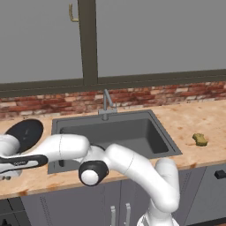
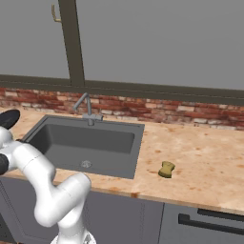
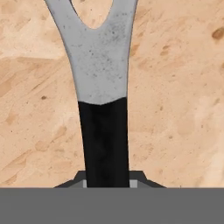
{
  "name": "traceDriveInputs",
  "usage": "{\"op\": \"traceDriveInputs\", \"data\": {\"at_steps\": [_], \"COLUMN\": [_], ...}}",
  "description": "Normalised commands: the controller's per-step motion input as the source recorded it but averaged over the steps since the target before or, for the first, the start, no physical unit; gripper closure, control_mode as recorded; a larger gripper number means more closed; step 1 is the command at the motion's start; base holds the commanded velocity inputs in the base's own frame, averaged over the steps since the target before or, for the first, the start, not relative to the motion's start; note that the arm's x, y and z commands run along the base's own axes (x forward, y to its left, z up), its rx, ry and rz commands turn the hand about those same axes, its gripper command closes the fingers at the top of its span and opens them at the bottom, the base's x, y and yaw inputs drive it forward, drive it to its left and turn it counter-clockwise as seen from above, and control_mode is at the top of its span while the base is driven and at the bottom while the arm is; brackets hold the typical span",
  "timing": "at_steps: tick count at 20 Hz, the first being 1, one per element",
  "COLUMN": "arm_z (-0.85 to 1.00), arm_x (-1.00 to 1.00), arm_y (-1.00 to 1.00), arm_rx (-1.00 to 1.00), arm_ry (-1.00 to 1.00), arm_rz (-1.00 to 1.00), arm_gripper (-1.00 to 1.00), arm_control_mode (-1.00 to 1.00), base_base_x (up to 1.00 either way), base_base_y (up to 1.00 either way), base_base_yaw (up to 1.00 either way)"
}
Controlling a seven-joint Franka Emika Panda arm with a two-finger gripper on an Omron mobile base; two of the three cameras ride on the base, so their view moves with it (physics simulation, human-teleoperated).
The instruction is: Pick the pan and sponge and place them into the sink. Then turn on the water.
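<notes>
— Speckled tan countertop (image 1: 194,123) runs under a red brick strip (image 2: 181,114) and grey windows. What sits on it?

— Dark sink (image 1: 132,132) with a slim faucet (image 1: 106,103); the sponge (image 2: 166,169) lies to its right, well apart (nothing around it). On the sink's left the black pan (image 1: 24,134) is held in the air, the gripper (image 3: 107,183) clenched on its handle
</notes>
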Motion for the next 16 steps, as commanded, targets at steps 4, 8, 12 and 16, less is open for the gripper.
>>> {"op": "traceDriveInputs", "data": {"at_steps": [4, 8, 12, 16], "arm_z": [0.3, 0.3, 0.19, 0.05], "arm_x": [-0.08, -0.13, -0.13, -0.14], "arm_y": [-0.45, -0.56, -0.55, -0.53], "arm_rx": [-0.04, 0.0, 0.0, 0.01], "arm_ry": [-0.01, 0.0, 0.01, 0.04], "arm_rz": [-0.06, -0.03, -0.04, -0.05], "arm_gripper": [1.0, 1.0, 1.0, 1.0], "arm_control_mode": [-1.0, -1.0, -1.0, -1.0], "base_base_x": [0.0, 0.0, 0.0, 0.0], "base_base_y": [0.0, 0.0, 0.0, 0.0], "base_base_yaw": [0.0, 0.0, 0.0, 0.0]}}
